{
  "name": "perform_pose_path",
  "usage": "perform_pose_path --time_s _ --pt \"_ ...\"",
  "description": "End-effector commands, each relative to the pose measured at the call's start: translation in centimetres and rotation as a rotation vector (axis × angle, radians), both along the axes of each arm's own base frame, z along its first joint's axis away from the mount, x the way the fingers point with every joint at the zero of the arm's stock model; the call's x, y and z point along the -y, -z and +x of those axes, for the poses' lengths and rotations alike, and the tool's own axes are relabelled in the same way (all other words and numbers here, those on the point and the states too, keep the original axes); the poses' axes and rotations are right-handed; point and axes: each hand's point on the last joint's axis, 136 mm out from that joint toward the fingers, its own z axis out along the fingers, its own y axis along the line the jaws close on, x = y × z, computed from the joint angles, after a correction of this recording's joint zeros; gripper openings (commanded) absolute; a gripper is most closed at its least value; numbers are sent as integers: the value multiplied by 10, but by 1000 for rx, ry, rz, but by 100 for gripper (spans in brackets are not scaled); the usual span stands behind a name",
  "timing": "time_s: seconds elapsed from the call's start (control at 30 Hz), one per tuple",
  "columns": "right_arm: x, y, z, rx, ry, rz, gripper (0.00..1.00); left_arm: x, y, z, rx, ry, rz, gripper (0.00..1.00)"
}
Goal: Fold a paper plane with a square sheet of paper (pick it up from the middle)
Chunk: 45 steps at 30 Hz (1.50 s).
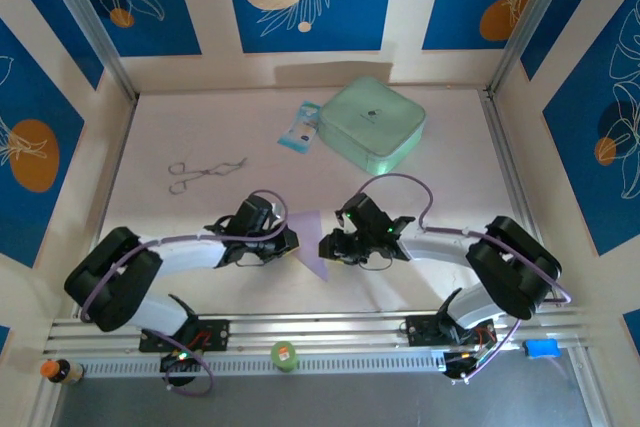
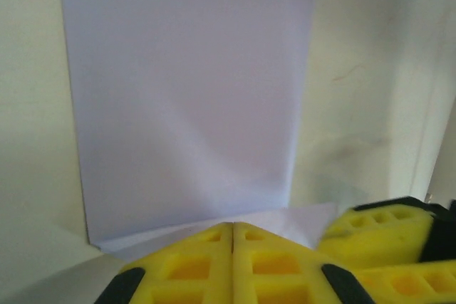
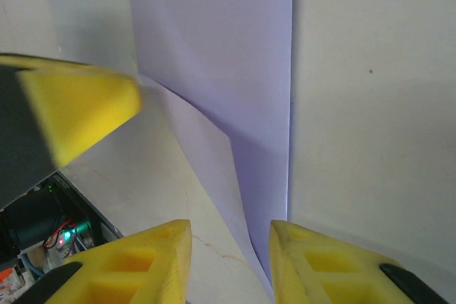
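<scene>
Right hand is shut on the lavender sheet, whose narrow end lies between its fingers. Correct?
Not quite. The right hand is open, not shut: the right wrist view shows a clear gap between its yellow fingers. The rest holds: the lavender sheet does have its narrow end lying between them.

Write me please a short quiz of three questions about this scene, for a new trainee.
1. Fill in: in the top view, the blue-white packet lies just ___ of the mint-green case.
2. What lies between the left gripper and the right gripper? A) the mint-green case B) the square sheet of paper C) the blue-white packet
3. True or false: the right gripper's jaws stand open.
Key: 1 left; 2 B; 3 true.
</scene>
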Motion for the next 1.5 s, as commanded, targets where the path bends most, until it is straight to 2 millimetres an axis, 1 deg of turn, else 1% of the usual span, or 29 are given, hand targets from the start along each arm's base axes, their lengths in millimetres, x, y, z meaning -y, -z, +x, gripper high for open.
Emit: perform_pose_path --time_s 0.0,0.1,0.17,0.23,0.3,0.5,0.6,0.67,0.8,0.9,1.07,1.2,1.37,1.47 --pt "-2 5 1 -29 10 -24 34 -13 -5 0 32 -27 63 18" --pt "-3 9 2 -35 13 -32 34 -23 -12 1 65 -32 116 28" --pt "-5 10 3 -36 7 -26 32 -28 -13 1 73 -36 134 31" --pt "-8 9 3 -35 -2 -13 29 -31 -13 1 73 -35 132 33" --pt "-10 8 3 -30 -8 -7 21 -32 -12 1 62 -35 126 34" --pt "-8 4 4 -9 -13 4 11 -27 -11 2 30 -10 73 36" --pt "-8 0 5 2 -15 25 7 -22 -13 5 19 3 40 39" --pt "-6 -2 5 4 -12 38 6 -21 -14 6 6 9 21 40" --pt "-5 -8 5 17 -16 80 4 -20 -20 12 15 6 -9 48" --pt "-3 -14 5 29 -20 123 4 -18 -26 17 11 19 -39 51" --pt "2 -22 6 46 -19 182 4 -19 -25 25 0 17 -62 56" --pt "6 -27 6 53 -17 224 4 -14 -24 29 -9 22 -87 58" --pt "8 -27 5 48 -15 236 4 -5 -27 36 -7 31 -125 58" --pt "9 -27 6 49 -10 242 4 -3 -23 37 -27 33 -129 57"
